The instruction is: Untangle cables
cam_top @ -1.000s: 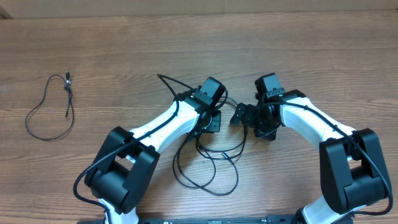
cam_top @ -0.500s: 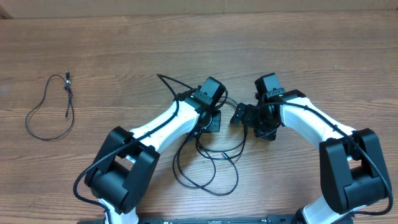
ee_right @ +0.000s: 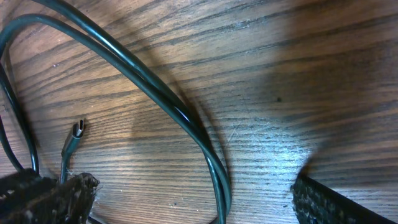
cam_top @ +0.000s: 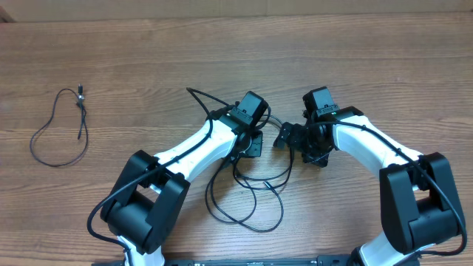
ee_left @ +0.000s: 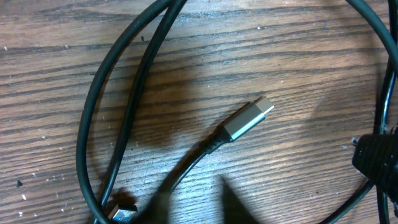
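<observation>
We hang low over the cable tangle [cam_top: 251,192]
It lies beneath our left gripper [cam_top: 253,142], whose jaws we cannot read; just right of that gripper our right gripper [cam_top: 297,142] has its jaws spread wide, holding nothing, and a separate cable [cam_top: 59,129] lies well to its left.

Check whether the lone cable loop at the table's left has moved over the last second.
No. The lone cable keeps the same loop, in the same place against the table's wood grain.
</observation>
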